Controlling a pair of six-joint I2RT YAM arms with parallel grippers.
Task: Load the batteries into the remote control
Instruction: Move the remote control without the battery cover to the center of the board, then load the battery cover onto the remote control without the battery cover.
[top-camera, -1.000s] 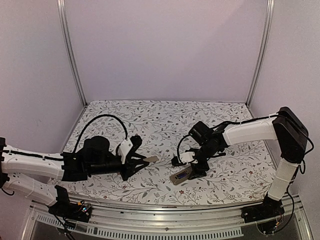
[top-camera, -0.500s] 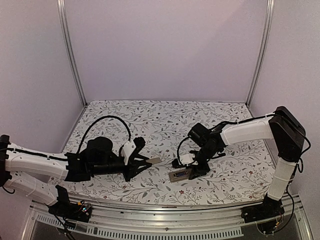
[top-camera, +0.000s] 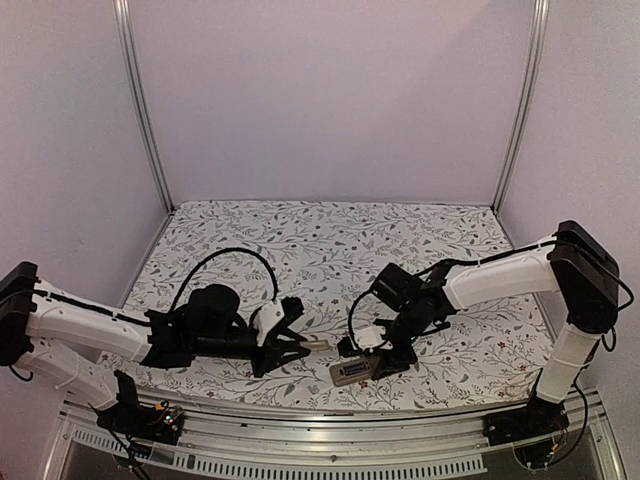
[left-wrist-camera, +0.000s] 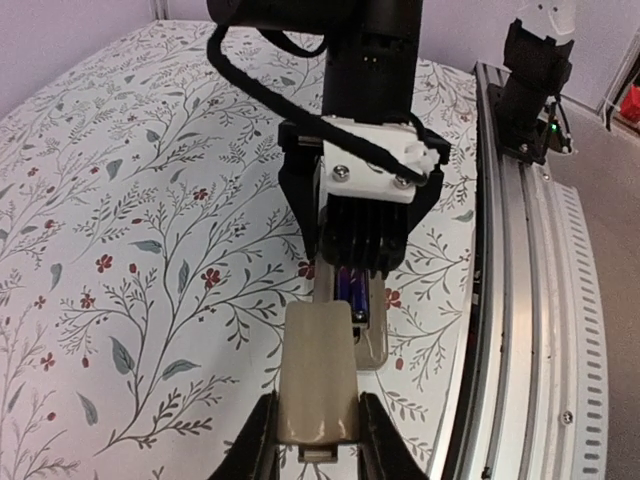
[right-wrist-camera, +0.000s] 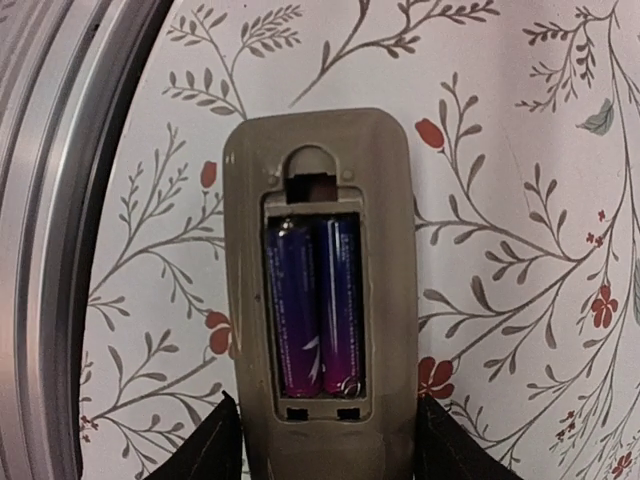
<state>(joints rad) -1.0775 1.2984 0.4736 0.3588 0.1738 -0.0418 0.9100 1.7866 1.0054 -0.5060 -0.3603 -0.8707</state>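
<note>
The remote control (right-wrist-camera: 320, 200) lies back-up, grey-tan, with its battery bay open. Two purple-blue batteries (right-wrist-camera: 300, 310) sit side by side in the bay. My right gripper (right-wrist-camera: 325, 455) is opening around the remote's near end, one finger on each long side. In the top view the remote (top-camera: 353, 372) is near the table's front edge, with the right gripper (top-camera: 385, 357) over it. My left gripper (left-wrist-camera: 315, 440) is shut on the tan battery cover (left-wrist-camera: 318, 375) and holds it just short of the remote (left-wrist-camera: 372, 345). The left gripper (top-camera: 300, 344) is just left of the remote.
A floral cloth (top-camera: 320, 250) covers the table. A metal rail (top-camera: 330, 445) runs along the near edge, close to the remote; it also shows in the left wrist view (left-wrist-camera: 520, 280) and the right wrist view (right-wrist-camera: 60, 200). Frame posts (top-camera: 140, 110) stand at the back corners.
The right gripper has carried the remote toward the near edge. The left gripper has moved right with the cover, closing the gap to the remote.
</note>
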